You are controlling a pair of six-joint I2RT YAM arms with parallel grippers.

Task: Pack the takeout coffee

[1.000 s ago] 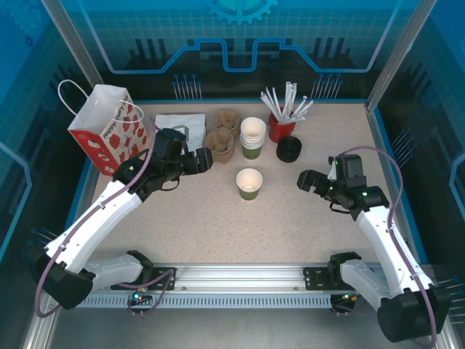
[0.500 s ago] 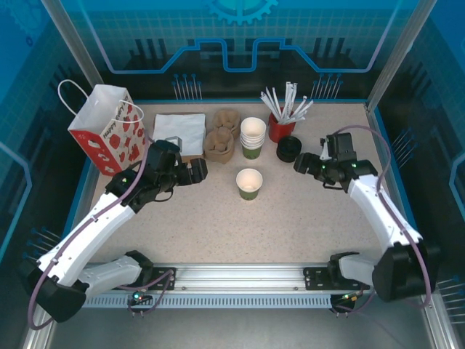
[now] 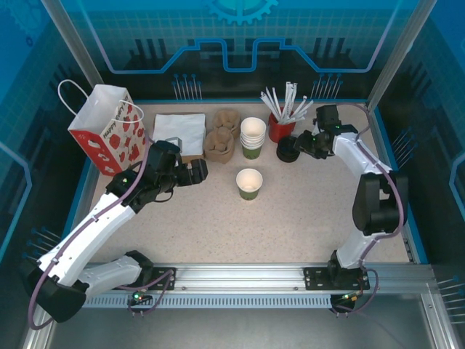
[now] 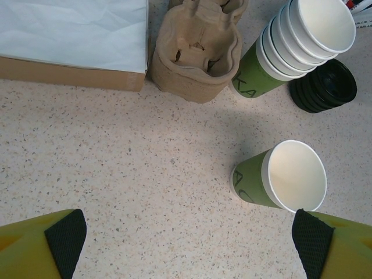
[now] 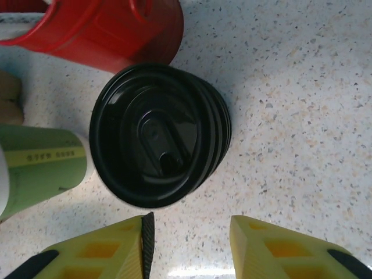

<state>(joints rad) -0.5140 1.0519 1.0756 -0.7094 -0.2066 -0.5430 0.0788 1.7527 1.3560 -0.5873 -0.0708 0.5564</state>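
Note:
The takeout coffee [image 3: 248, 183] is a small olive-green paper cup, white inside and without a lid, standing upright mid-table. In the left wrist view the cup [image 4: 253, 181] stands just ahead of the right fingertip. My left gripper [image 3: 199, 170] hovers left of the cup, open wide [image 4: 190, 233], with bare table between its pads. My right gripper [image 3: 300, 145] is at the back right beside a stack of black lids [image 3: 288, 150]. In the right wrist view its jaws [image 5: 189, 235] stand apart with a narrow gap just short of the lids [image 5: 157, 133], holding nothing.
A red cup of white straws [image 3: 280, 125] stands right behind the lids. A stack of white-rimmed green cups [image 3: 253, 137], brown pulp cup carriers [image 3: 221, 138], white napkins on a box [image 3: 180, 131] and a red-patterned paper bag [image 3: 107, 132] line the back.
My right arm has swung from the right-hand middle to the back, up to the lid stack, and its jaws have narrowed. My left arm drew back slightly to the left, then held still.

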